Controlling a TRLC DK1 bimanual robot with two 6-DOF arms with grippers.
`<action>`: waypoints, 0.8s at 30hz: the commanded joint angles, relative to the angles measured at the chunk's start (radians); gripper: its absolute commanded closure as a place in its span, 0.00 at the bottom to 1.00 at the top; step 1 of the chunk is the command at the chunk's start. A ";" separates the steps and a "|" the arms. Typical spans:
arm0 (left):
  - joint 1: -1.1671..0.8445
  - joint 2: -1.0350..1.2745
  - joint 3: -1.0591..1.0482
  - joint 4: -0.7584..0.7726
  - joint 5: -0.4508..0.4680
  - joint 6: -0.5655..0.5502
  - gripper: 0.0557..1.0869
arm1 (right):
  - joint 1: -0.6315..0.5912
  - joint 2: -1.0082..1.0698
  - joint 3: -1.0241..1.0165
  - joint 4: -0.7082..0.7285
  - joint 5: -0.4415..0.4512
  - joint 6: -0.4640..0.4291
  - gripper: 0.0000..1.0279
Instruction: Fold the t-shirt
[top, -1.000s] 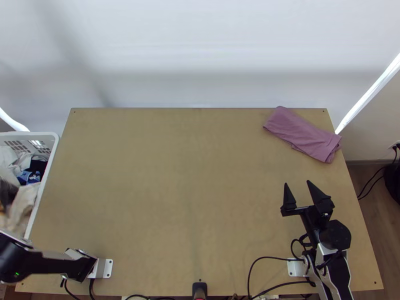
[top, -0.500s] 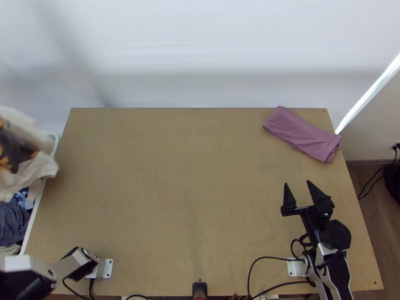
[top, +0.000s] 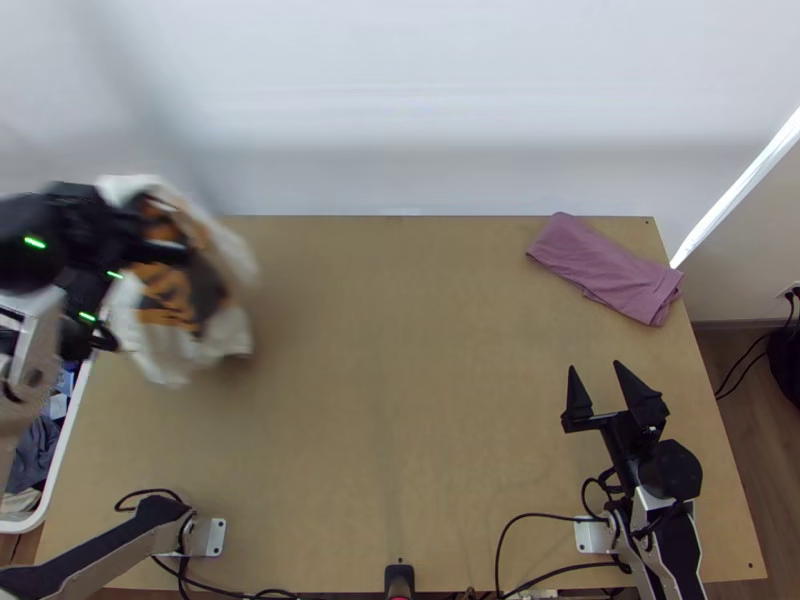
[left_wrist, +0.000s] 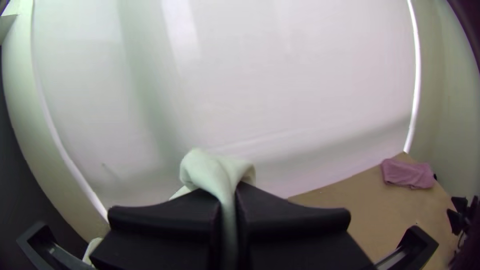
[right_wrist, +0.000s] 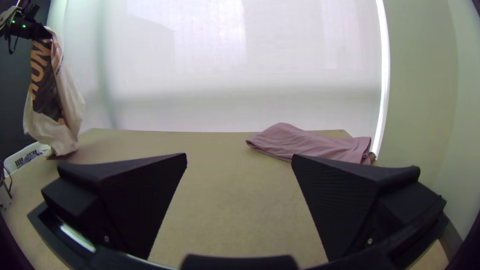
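High over the table's far left corner, my left gripper (top: 165, 235) holds up a cream t-shirt (top: 235, 290) with an orange and dark print. In the left wrist view my left gripper (left_wrist: 229, 205) is shut on a pinched fold of the t-shirt (left_wrist: 212, 172). From there the shirt hangs bunched, as the t-shirt (right_wrist: 67, 107) in the right wrist view also shows. My right gripper (top: 592, 375) stands open over the table's right side, away from the shirt; in its wrist view, nothing is between the fingers of my right gripper (right_wrist: 239, 160).
A folded mauve cloth (top: 605, 270) lies at the far right corner of the wooden table (top: 390, 380). Beside the table's left edge stands a white basket (top: 60, 455) with clothes in it. Cables run along the near edge.
The left arm has lifted the t-shirt out of the basket and carried it up the picture and rightward, over the table's left part. The right arm and mauve cloth have not moved.
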 joint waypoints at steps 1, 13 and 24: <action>-0.154 0.000 -0.075 0.030 -0.058 -0.059 0.96 | -0.007 -0.004 -0.014 0.007 0.007 0.016 0.04; -0.595 0.281 -0.210 0.194 -0.127 -0.203 0.96 | -0.007 -0.004 -0.014 0.007 0.007 0.016 0.04; -0.813 0.740 0.177 0.231 -0.127 -0.263 0.96 | -0.007 -0.004 -0.013 0.007 0.007 0.016 0.04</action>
